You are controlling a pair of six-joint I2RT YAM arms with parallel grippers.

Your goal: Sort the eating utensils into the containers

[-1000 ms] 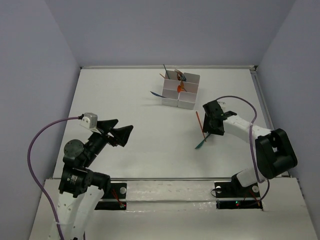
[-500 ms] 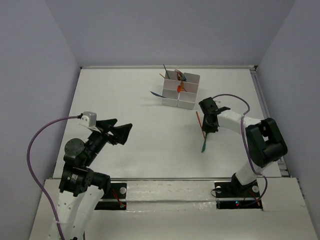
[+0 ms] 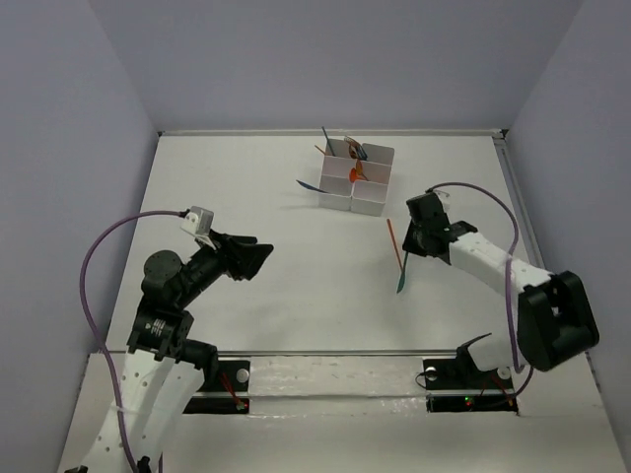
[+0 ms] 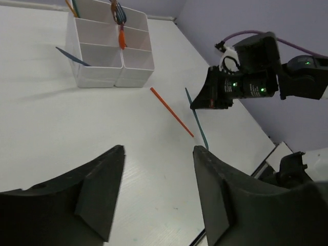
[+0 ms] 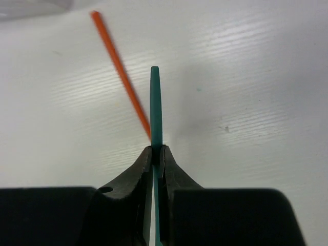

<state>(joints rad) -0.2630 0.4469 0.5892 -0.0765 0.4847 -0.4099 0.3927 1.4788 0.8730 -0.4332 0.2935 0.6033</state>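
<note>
Since the right gripper [image 5: 155,154] pinches the teal utensil [image 5: 155,102] on a narrow strip, lifting may let it swivel loose

The left arm [image 3: 150,399] and right arm [image 3: 485,259] are white with black joints, black jaws and purple cables [image 3: 83,291].

Thin teal plastic utensil [image 5: 155,105]: near end hidden inside the right hand [image 5: 155,149].
Thin orange plastic utensil [image 5: 122,74]: one tip behind the teal one.
White plastic compartment block [image 4: 100,74]: far side cut off.
</note>
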